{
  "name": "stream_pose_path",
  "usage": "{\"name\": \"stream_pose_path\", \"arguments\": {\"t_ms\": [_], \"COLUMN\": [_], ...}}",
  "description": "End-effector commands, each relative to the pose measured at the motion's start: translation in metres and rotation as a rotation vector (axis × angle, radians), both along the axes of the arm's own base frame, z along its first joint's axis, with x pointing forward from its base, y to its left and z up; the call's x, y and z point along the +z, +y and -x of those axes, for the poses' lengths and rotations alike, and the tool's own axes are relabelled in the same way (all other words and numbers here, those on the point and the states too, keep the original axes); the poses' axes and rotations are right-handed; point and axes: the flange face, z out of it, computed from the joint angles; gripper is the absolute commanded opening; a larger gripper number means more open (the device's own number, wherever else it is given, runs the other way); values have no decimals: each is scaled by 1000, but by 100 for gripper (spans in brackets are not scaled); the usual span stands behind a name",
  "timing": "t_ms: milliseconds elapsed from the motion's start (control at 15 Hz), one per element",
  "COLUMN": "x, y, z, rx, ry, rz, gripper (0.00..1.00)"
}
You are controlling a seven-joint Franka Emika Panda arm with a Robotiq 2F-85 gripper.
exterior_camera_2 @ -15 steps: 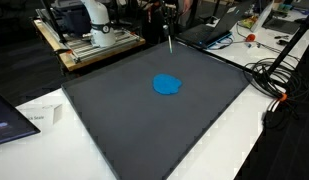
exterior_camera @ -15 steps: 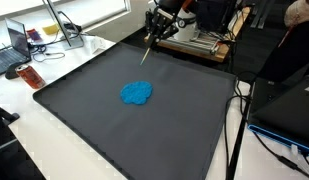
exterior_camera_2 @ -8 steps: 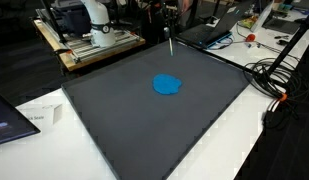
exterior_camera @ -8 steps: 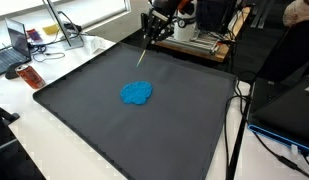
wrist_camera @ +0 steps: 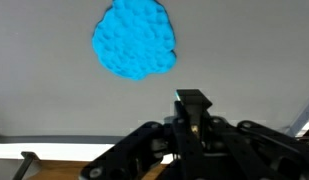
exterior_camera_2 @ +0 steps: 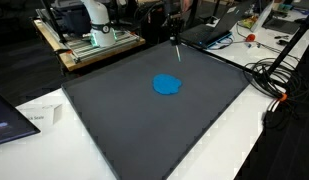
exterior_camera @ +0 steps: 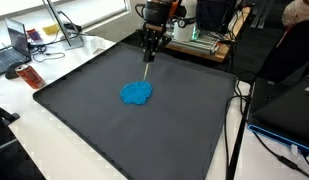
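A flattened piece of blue modelling dough lies near the middle of a large dark mat; it shows in both exterior views and at the top of the wrist view. My gripper hangs above the mat's far part, a short way behind the dough, also seen in an exterior view. Its fingers are shut on a thin stick that points down toward the mat, its tip just short of the dough and above the surface.
The dark mat covers a white table. A laptop and an orange object sit at one side. A machine on a wooden stand and cables border the mat.
My gripper with the stick has moved from the mat's far edge in over the mat, closer to the blue dough. The dough has not moved.
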Motion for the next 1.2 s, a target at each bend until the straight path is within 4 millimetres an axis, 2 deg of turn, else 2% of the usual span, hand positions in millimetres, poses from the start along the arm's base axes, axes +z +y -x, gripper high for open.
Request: {"name": "stream_pose_path", "arguments": {"t_ms": [0, 333, 533, 1133], "x": [-9, -20, -28, -62], "y": [-13, -25, -25, -15], "z": [-21, -33, -39, -64], "rx": [9, -14, -39, -67], "ry": [102, 223, 273, 298], "rz": [-51, -14, 22, 99], "gripper": [3, 3, 3, 3]}}
